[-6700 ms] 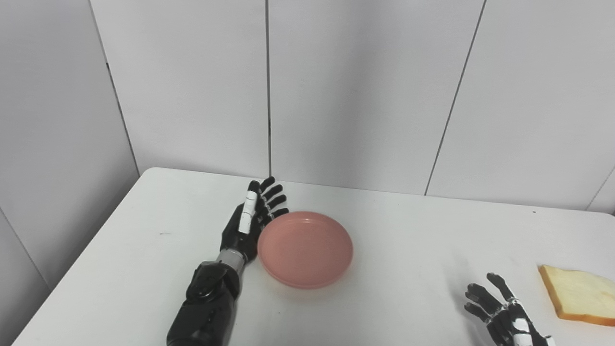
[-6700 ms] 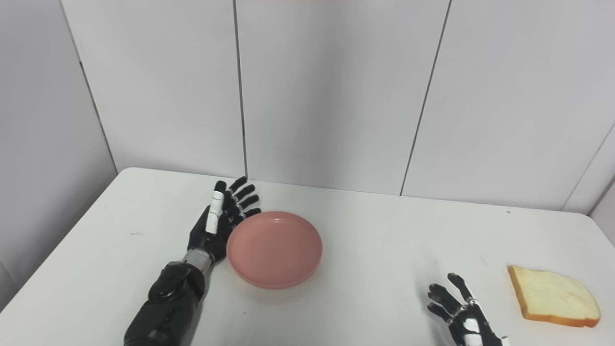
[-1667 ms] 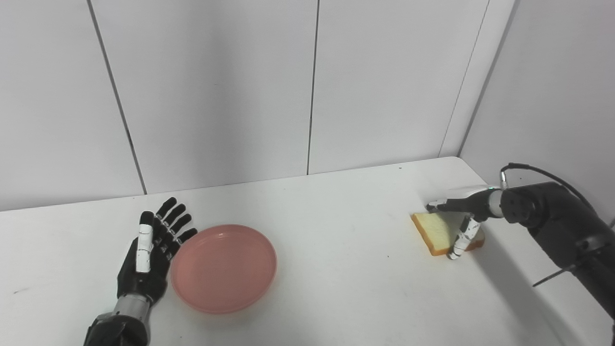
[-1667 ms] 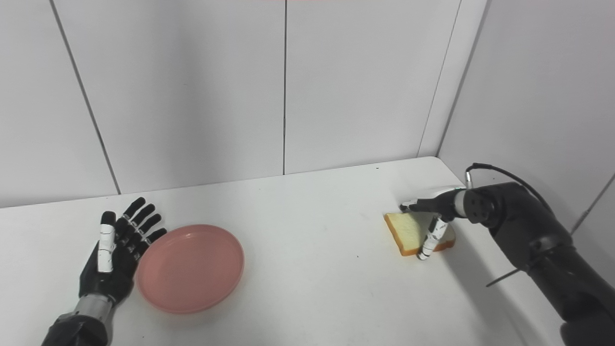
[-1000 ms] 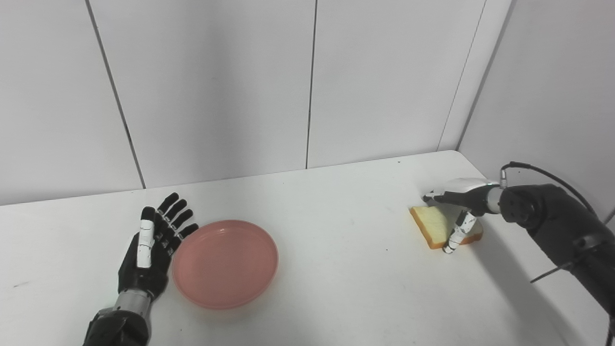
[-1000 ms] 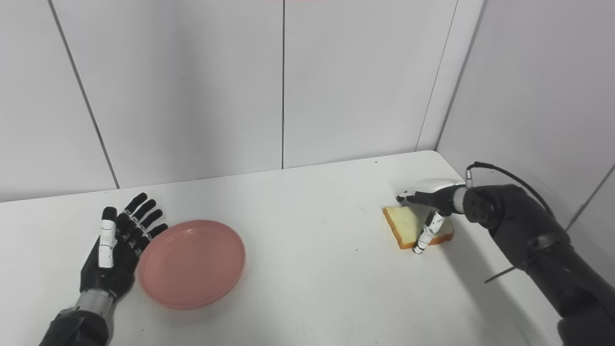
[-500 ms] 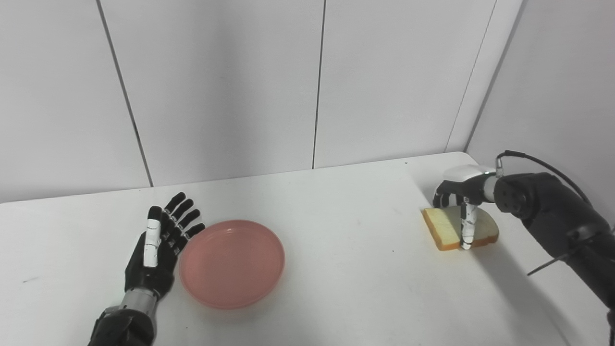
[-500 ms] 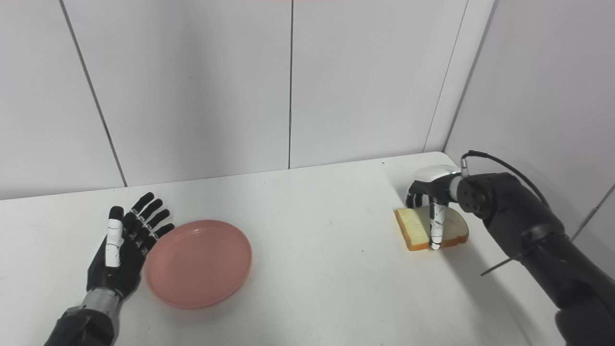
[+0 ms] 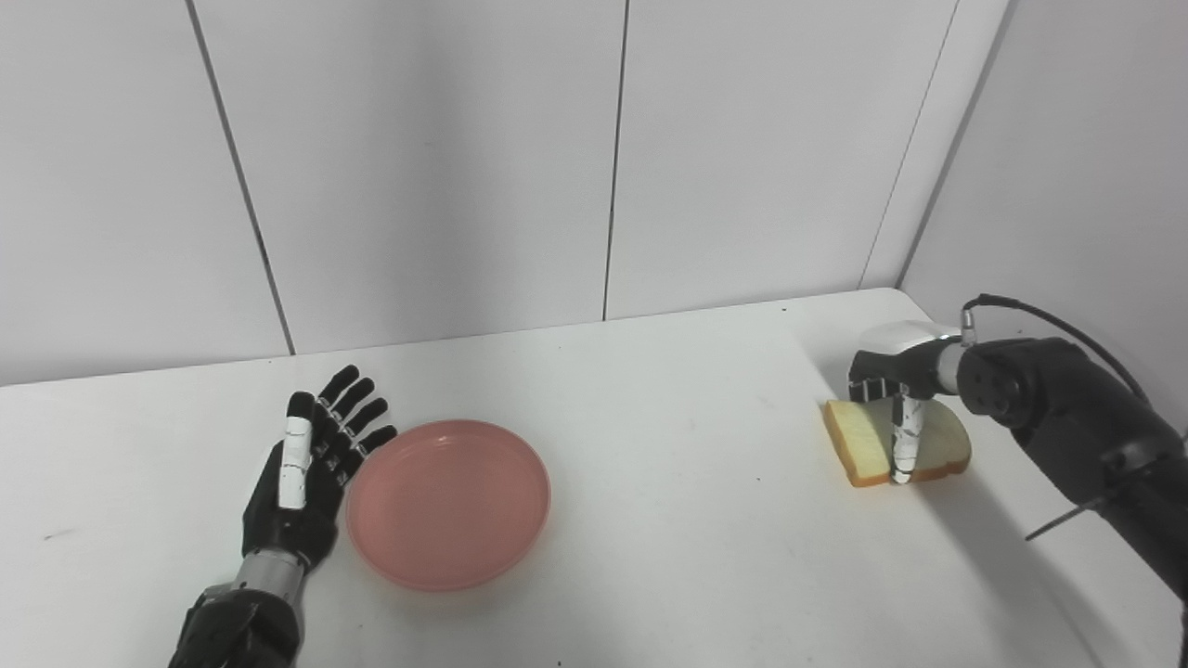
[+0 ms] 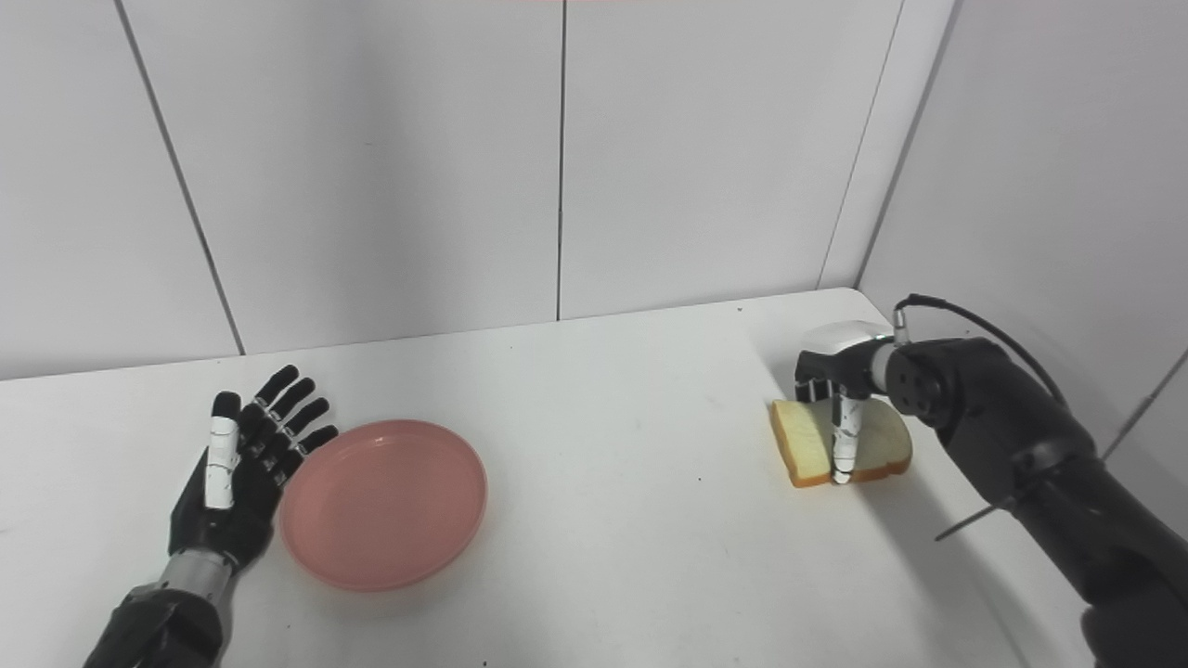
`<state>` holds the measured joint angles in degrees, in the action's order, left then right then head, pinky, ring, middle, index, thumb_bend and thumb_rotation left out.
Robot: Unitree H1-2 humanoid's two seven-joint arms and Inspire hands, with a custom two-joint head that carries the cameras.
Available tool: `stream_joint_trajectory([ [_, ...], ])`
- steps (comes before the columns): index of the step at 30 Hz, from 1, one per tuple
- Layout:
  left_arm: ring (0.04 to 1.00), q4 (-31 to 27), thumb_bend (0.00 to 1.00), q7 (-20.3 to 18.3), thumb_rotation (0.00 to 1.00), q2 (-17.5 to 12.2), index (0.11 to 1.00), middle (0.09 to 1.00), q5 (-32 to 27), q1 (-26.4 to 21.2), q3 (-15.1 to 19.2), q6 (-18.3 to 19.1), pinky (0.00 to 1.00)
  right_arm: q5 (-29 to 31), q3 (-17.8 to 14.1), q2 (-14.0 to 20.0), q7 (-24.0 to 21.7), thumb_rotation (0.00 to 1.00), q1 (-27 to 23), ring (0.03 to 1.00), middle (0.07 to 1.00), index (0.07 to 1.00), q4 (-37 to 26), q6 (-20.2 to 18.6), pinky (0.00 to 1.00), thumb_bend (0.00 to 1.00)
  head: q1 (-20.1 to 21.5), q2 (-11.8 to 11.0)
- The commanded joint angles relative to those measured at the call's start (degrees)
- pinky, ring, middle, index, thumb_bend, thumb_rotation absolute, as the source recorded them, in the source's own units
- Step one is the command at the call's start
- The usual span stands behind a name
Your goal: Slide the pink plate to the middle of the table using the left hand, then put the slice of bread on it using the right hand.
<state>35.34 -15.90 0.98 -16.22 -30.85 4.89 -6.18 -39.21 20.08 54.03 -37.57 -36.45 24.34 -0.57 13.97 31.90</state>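
White bench [image 9: 705, 520] under pale wall panels, with pink plate [image 9: 449, 503] toward left of middle, flat and touching open, spread left hand [image 9: 311, 468]. Slice of bread [image 9: 868, 443] near far right corner, pinched by right hand [image 9: 893, 401], thumb down front crust. Probably light, soft, easily crushed (best held gently across opposite crusts).

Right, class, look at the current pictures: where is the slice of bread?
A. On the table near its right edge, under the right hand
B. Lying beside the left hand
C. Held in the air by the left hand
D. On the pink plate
A. The slice of bread lies on the table at its right side, the right hand reaching down onto it, while the pink plate holds nothing.
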Motion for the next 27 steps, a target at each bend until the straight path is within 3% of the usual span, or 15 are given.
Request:
stream_joint_trajectory([
  [1,0.859,0.69,0.90,0.59,0.85,0.34,0.848,0.894,0.57,0.71,-0.39,1.14,0.75,0.75,-0.43,1.12,-2.01,0.00,-0.80,0.465,0.510,0.451,-1.90,-0.52,0.41,0.53,-0.21,0.10],
  [3,0.858,1.06,0.90,0.51,0.85,0.38,0.849,0.894,0.47,0.61,-0.33,0.91,0.75,1.19,-0.70,0.93,-2.98,0.00,-1.47,0.573,0.499,0.473,-3.32,-0.87,0.50,0.53,-0.36,0.11],
  [6,0.863,1.32,0.89,0.37,0.85,0.52,0.847,0.897,0.20,0.52,-0.23,0.93,0.75,1.80,-1.15,0.83,-3.54,0.00,-2.23,0.493,0.511,0.454,-5.11,0.42,0.42,0.53,-0.54,0.08],
  [10,0.865,1.47,0.90,0.45,0.84,0.80,0.844,0.899,0.18,0.43,-0.27,0.93,0.77,0.34,-0.90,0.81,-3.51,0.00,-3.90,0.493,0.510,0.453,-8.44,1.88,0.44,0.53,-0.81,-0.01],
  [14,0.868,1.70,0.89,0.39,0.85,1.14,0.829,0.900,0.49,0.44,-0.62,0.39,0.77,2.92,-2.07,-0.43,-5.52,0.00,-6.20,0.356,0.475,0.483,-11.27,1.40,0.29,0.53,-1.35,-0.07],
  [25,0.872,1.80,0.92,1.50,0.84,2.26,0.827,0.901,0.97,0.58,-1.02,0.06,0.78,1.59,-0.52,-6.60,-9.08,0.00,-12.01,0.459,0.495,0.476,-18.30,-0.60,0.40,0.53,-4.72,0.06],
  [27,0.864,2.26,0.92,1.61,0.84,2.37,0.818,0.896,0.97,0.53,-1.03,-0.34,0.78,1.80,-0.66,-8.25,-8.90,0.00,-12.74,0.441,0.484,0.488,-18.50,-0.47,0.37,0.53,-5.36,0.02],
])
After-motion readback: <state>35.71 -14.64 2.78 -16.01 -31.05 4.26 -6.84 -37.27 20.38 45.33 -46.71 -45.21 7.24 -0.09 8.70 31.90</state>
